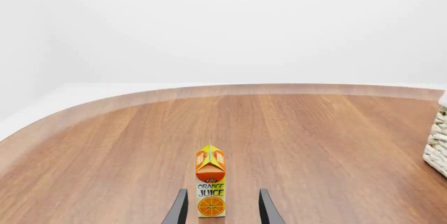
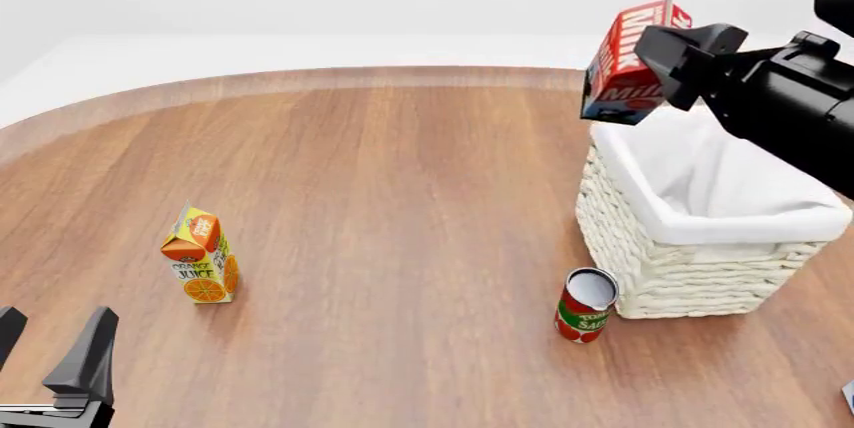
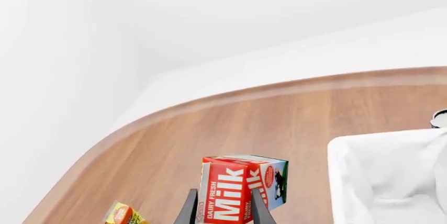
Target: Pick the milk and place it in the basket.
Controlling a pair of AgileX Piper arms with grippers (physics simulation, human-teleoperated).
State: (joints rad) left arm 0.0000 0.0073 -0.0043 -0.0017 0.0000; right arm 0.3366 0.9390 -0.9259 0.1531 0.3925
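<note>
The milk (image 2: 625,60), a red carton with white lettering, hangs tilted in the air just beyond the basket's far left corner. My right gripper (image 2: 671,56) is shut on it. In the right wrist view the milk (image 3: 237,190) sits between the two fingers (image 3: 188,209), with the basket's white lining (image 3: 380,177) close beside it. The off-white wicker basket (image 2: 667,268) stands at the right of the table. My left gripper (image 2: 47,346) is low at the near left, open and holding nothing.
An orange juice carton (image 2: 200,256) stands upright at the left, just ahead of the left gripper's open fingers (image 1: 179,208). A red tomato sauce can (image 2: 585,305) stands against the basket's near left corner. The table's curved edge (image 2: 334,76) runs along the back.
</note>
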